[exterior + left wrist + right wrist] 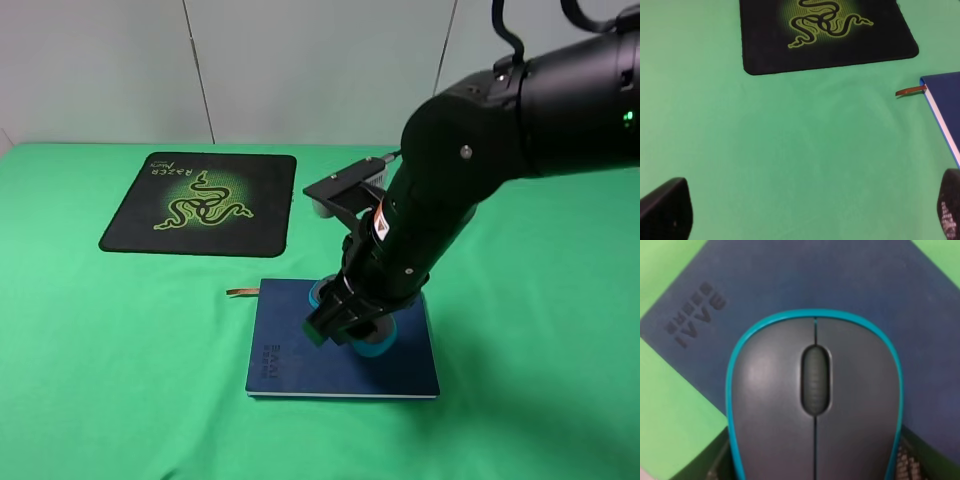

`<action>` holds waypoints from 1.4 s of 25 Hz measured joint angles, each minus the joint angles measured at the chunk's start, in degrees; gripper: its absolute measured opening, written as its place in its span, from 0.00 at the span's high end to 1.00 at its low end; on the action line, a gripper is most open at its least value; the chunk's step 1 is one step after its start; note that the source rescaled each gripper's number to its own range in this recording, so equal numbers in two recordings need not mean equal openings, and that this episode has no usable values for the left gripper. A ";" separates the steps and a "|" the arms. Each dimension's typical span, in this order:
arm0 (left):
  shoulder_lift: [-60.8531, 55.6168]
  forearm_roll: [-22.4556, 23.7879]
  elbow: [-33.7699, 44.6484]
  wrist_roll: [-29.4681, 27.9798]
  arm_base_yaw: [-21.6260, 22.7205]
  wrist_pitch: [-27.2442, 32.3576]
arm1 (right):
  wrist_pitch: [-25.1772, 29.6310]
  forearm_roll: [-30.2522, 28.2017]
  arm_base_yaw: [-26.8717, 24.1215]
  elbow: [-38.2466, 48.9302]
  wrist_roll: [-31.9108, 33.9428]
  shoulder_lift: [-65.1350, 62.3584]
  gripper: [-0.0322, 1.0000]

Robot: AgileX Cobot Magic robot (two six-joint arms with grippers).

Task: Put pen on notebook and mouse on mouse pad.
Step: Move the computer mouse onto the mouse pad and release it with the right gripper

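Showing black square mouse pad (210,205) with green snake logo | navy hardcover notebook (290,345) bearing teal-sided, grey-topped plastic mouse (815,400) | right gripper (348,330) jaws bracket its flanks, clamping indiscernible | judged light, rigid, slick-shelled; grip teal sides | left gripper (807,210) spread wide, empty

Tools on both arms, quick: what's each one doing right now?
Left tool: open, holding nothing.
Right tool: closed on the mouse, over the notebook.
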 joint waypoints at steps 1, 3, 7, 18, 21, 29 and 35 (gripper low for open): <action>0.00 0.00 0.00 0.00 0.00 0.00 | -0.39 0.00 0.00 0.25 0.00 0.18 0.45; 0.00 0.00 0.00 0.00 0.00 0.00 | -1.49 0.00 0.00 0.34 0.00 0.84 0.45; 0.00 -0.05 0.00 0.00 0.00 0.00 | -3.76 -0.12 0.00 0.34 0.00 2.96 0.45; 0.00 -0.05 0.00 0.00 0.00 0.00 | -5.05 -0.29 0.00 0.34 0.00 7.48 0.45; 0.00 -0.05 0.00 0.00 0.00 0.00 | -5.11 -0.23 0.00 0.40 0.00 7.62 0.45; 0.00 -0.05 0.00 0.00 0.00 0.00 | -5.22 -0.23 0.00 0.40 0.00 7.62 0.45; 0.00 -0.05 0.00 0.00 0.00 0.00 | -1.98 0.03 0.00 -5.17 0.19 7.67 0.45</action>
